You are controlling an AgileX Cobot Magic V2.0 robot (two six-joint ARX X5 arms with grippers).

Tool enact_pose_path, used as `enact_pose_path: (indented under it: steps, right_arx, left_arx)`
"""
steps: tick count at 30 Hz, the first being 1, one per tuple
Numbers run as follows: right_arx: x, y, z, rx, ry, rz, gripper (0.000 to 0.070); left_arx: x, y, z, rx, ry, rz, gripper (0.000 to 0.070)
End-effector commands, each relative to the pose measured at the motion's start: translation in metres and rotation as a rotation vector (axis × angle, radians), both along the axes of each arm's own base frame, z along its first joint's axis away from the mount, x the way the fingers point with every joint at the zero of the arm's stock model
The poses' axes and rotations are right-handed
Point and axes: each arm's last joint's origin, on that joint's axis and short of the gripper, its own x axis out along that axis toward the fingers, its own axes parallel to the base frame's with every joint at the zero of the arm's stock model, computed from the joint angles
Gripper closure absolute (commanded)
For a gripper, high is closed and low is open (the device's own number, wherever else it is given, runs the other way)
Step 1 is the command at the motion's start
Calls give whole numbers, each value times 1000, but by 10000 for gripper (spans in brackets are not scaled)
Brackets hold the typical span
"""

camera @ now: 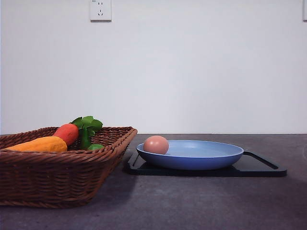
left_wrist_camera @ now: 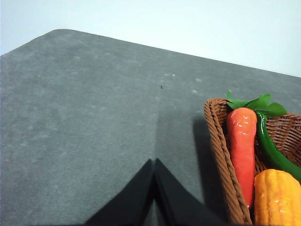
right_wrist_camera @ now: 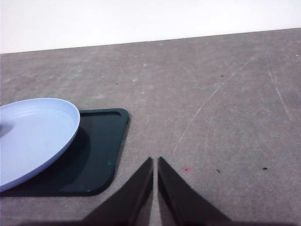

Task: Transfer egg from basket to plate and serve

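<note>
Egg [camera: 156, 144] rests on the plate [camera: 201, 160], apart from both arms' pressed-together fingers [left_wrist_camera: 154, 181] [right_wrist_camera: 155, 181].

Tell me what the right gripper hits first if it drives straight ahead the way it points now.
Likely nothing but bare table. The right gripper, fingers nearly touching, aims past the black tray and blue plate, which sit off to one side. The way looks free up to the wall, though depth is unclear.

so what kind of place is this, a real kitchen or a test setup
Probably a test bench staged as a kitchen: a bare dark tabletop against a plain white wall with a power socket, and toy-like vegetables in a wicker basket beside a blue plate.
</note>
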Motion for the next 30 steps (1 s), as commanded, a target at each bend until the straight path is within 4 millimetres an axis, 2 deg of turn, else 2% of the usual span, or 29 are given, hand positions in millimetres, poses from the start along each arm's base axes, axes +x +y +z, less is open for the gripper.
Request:
enact_pose_path:
  steps: [1,30]
  right_arx:
    - [0,0,0,10,-7,-3,700]
    - [0,0,0,10,-7,-3,700]
  left_arx:
    - [1,0,-9,-1,35,-2,700]
    - [1,0,-9,-1,35,-2,700]
